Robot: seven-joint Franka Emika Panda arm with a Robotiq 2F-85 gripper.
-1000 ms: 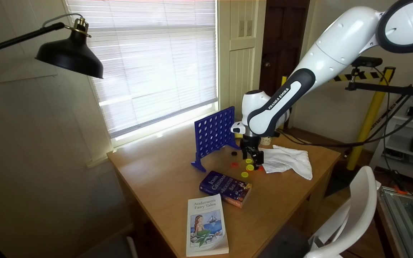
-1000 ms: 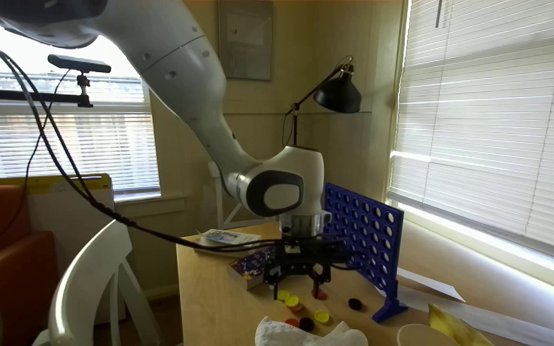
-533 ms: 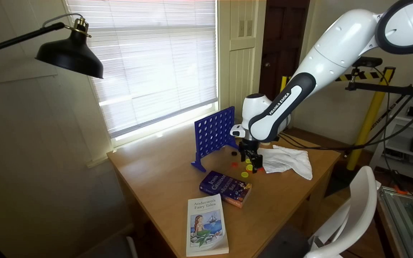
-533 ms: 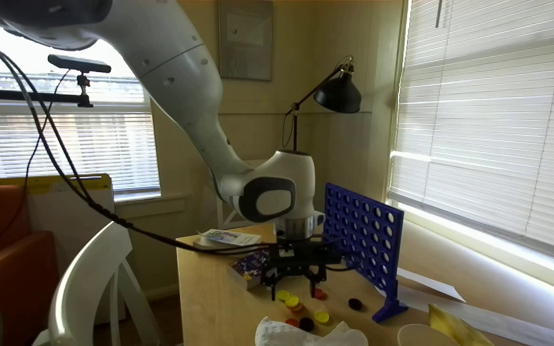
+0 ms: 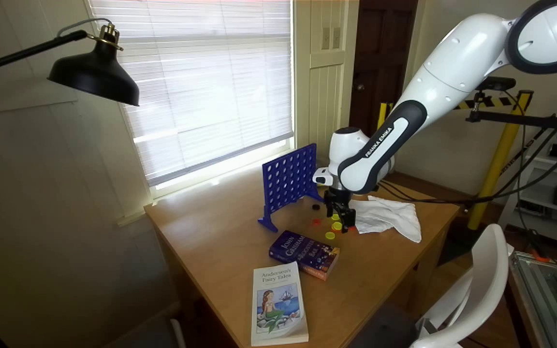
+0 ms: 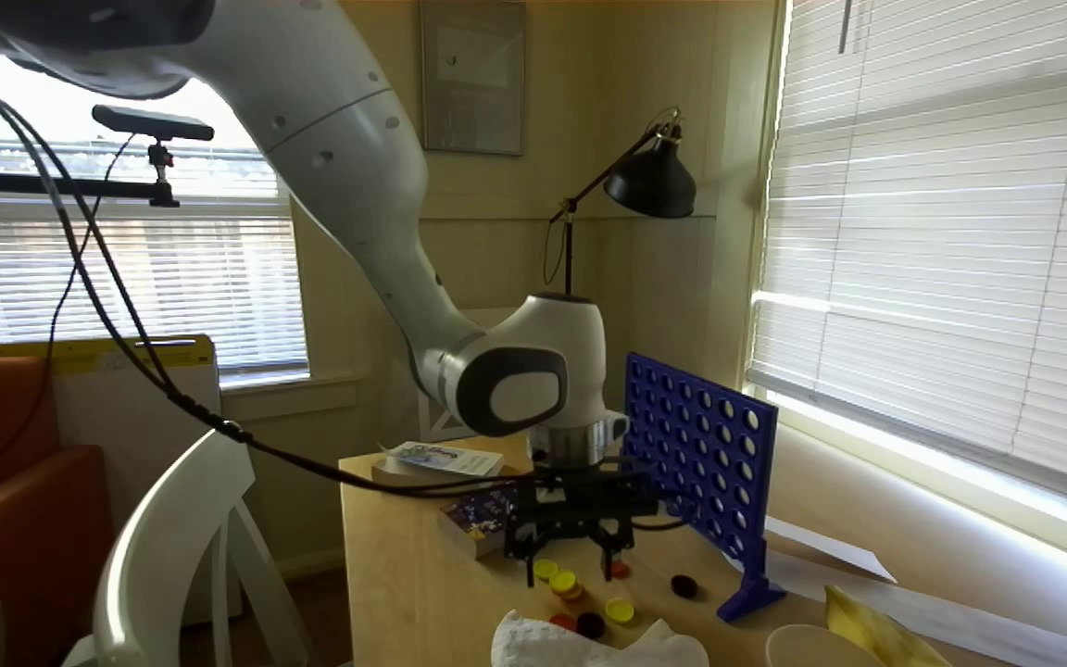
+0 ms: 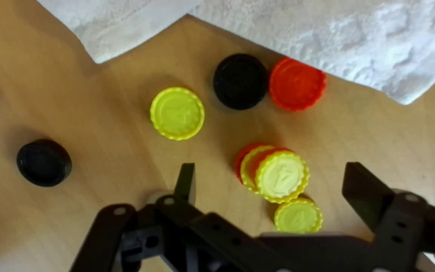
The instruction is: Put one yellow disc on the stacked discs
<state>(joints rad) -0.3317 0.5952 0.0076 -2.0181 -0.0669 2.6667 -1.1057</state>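
Observation:
The stacked discs (image 7: 282, 177) are a leaning pile of alternating red and yellow tokens with a yellow one on top. The pile also shows in both exterior views (image 5: 336, 226) (image 6: 566, 585). A loose yellow disc (image 7: 298, 217) lies against or very close to the pile, partly cut off by the gripper body. Another loose yellow disc (image 7: 177, 113) lies apart from it. My gripper (image 7: 271, 168) is open and empty, pointing down. In the wrist view its fingers stand on either side of the pile; in an exterior view the gripper (image 6: 569, 576) hovers above the table.
Black discs (image 7: 241, 81) (image 7: 43, 163) and a red disc (image 7: 297, 84) lie around; another red disc (image 6: 620, 569) shows in both exterior views. A white cloth (image 5: 387, 217) is beside the discs. A blue upright game grid (image 5: 289, 180) and two books (image 5: 304, 253) (image 5: 278, 304) stand close.
The arm has sunk a little. The gripper stays open. The discs have not moved.

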